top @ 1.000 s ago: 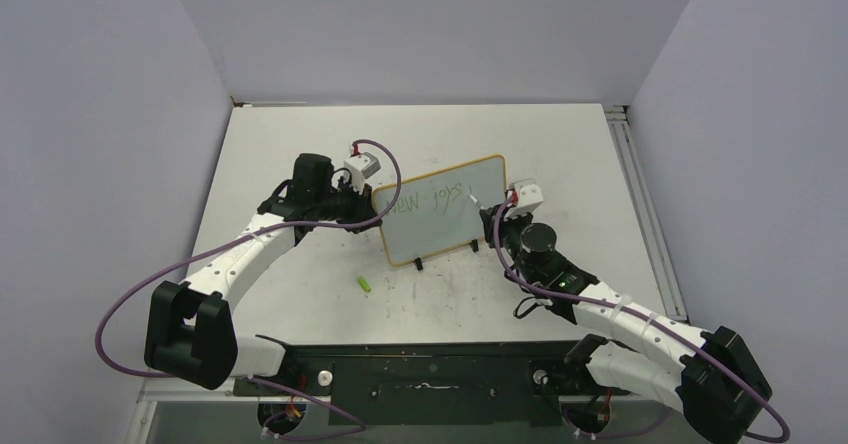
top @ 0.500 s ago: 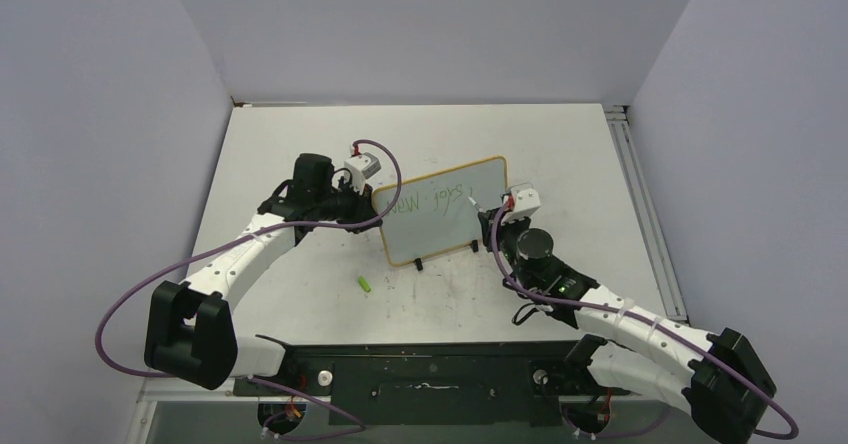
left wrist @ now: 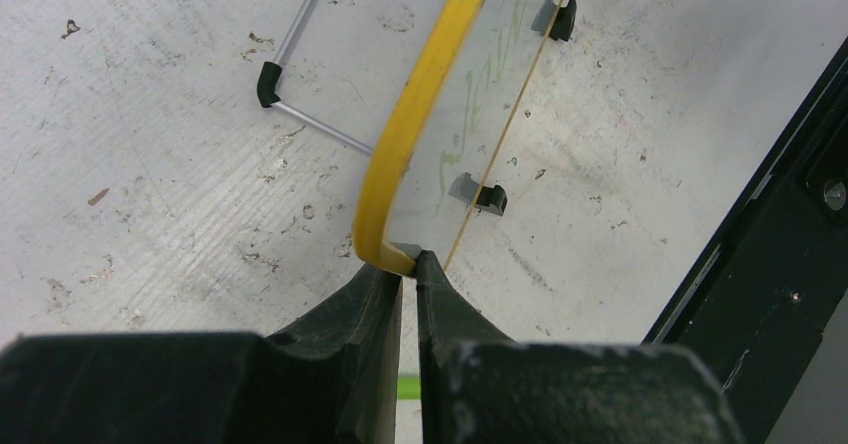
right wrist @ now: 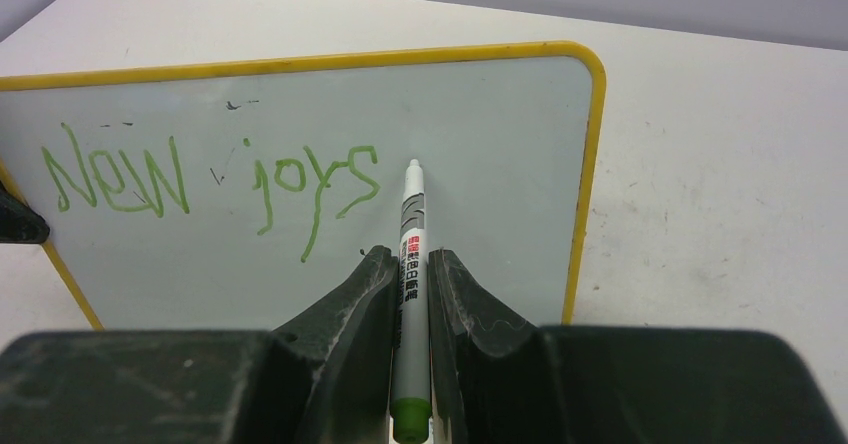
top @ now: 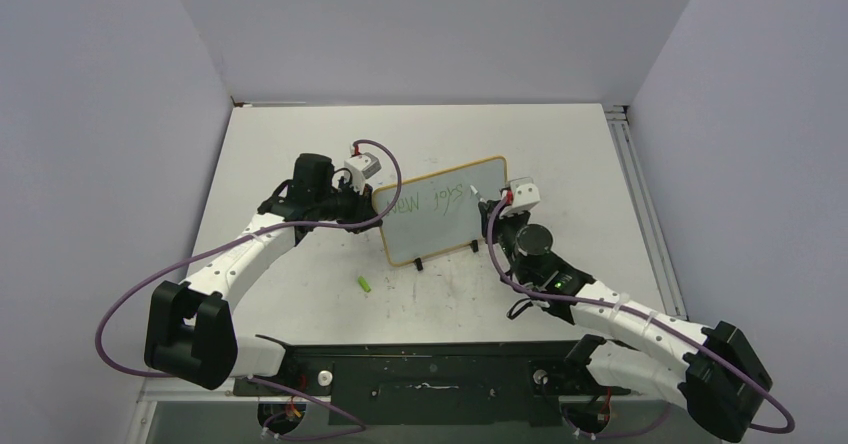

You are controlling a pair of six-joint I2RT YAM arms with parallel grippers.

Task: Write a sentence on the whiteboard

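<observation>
Your whiteboard stands propped near the middle of the table, facing the right arm. The left gripper is clamped on a rounded corner of its yellow frame. That hold looks sound, as the board appears light, thin and liable to tip. The right gripper is clenched on the marker, whose tip sits just past "New joys". Contact with the board is unconfirmed. Press lightly.

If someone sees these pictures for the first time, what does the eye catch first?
The green words "New joys" stand out on the yellow-framed whiteboard standing mid-table. Just right of them, the right gripper holds a marker with its tip toward the board. The left gripper is clamped on a corner of its frame.
</observation>
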